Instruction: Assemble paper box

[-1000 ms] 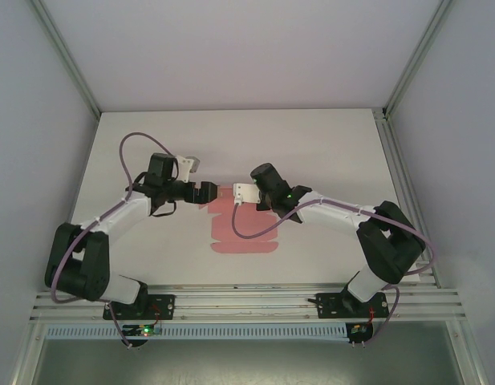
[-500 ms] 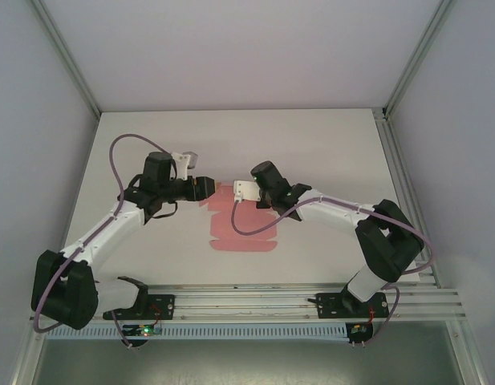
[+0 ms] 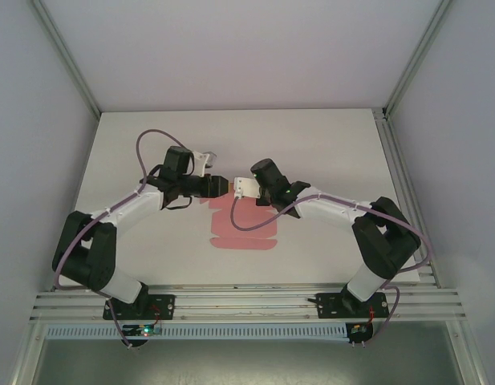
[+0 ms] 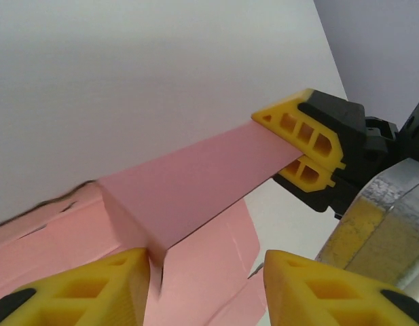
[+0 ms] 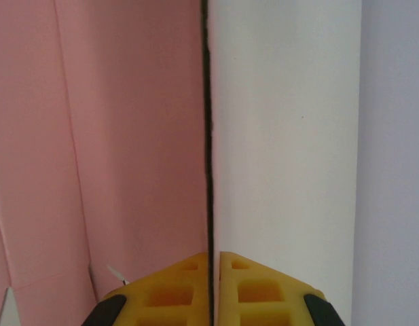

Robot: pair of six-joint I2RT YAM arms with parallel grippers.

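— What's the left gripper (image 4: 209, 278) up to?
— Its yellow fingers (image 4: 94, 285) stand apart, gripping nothing. The end of a raised flap sits just beside one of them.
— And the paper box (image 3: 243, 231)?
— It's a pink sheet, mostly flat on the white table (image 3: 327, 144) between the arms, with one flap standing up.
— The right gripper (image 5: 210, 265)?
— Clamped tight on that flap's other end.

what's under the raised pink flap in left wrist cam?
The rest of the paper box, lying flat on the table; the table beneath that sheet is hidden.
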